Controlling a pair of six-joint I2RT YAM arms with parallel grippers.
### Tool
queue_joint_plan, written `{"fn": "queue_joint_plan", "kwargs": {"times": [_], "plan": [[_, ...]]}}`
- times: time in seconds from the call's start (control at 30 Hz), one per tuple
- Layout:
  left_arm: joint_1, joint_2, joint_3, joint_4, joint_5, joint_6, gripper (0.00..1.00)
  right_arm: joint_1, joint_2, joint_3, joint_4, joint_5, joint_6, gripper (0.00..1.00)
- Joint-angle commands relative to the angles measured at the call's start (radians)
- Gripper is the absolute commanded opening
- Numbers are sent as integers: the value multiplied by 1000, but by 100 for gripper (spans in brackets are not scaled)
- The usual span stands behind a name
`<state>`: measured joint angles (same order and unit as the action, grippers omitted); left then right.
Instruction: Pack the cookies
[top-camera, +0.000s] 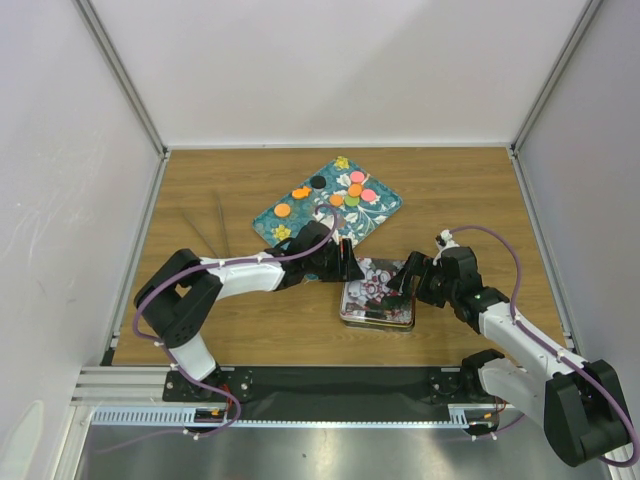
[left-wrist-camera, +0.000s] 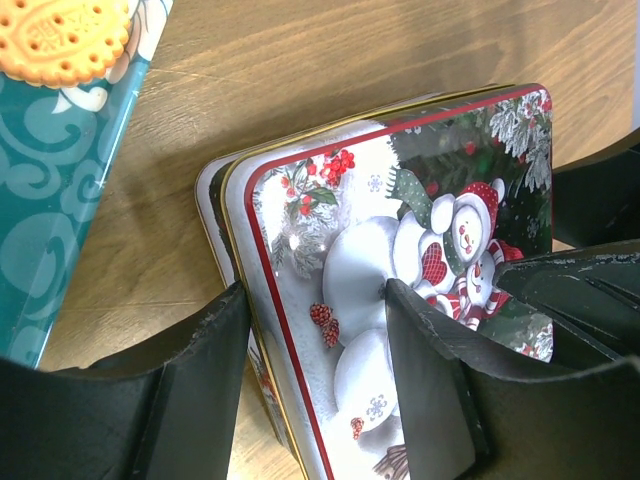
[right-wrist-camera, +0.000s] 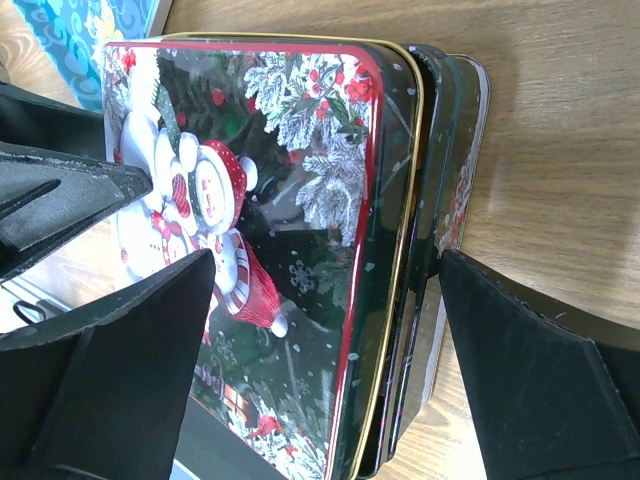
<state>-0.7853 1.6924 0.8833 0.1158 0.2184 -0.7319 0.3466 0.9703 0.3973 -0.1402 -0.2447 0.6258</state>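
Note:
Several cookies, orange (top-camera: 283, 210), pink (top-camera: 357, 177), green (top-camera: 337, 200) and black (top-camera: 318, 182), lie on the teal floral tray (top-camera: 385, 212). One orange cookie (left-wrist-camera: 62, 40) shows in the left wrist view. A rectangular tin with a snowman lid (top-camera: 378, 293) sits on the table in front of the tray, its lid resting slightly askew on the base. My left gripper (top-camera: 345, 262) is open, its fingers astride the tin's left edge (left-wrist-camera: 315, 370). My right gripper (top-camera: 405, 280) is open, its fingers astride the tin's right edge (right-wrist-camera: 325, 350).
The teal tray lies just behind and left of the tin, and its corner shows in both wrist views (left-wrist-camera: 50, 200) (right-wrist-camera: 80, 25). White walls enclose the wooden table (top-camera: 200, 190) on three sides. A metal rail (top-camera: 330, 415) runs along the near edge.

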Motion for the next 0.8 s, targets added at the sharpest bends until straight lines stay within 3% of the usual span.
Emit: {"fn": "queue_joint_plan", "kwargs": {"times": [0.0,0.77], "plan": [[-46,-11,39,-59,6,51,59,11,-12,40,128,-56,25,100],[-89,-23,82,-104,-34,71,59,14,24,46,165,-47,37,100]]}}
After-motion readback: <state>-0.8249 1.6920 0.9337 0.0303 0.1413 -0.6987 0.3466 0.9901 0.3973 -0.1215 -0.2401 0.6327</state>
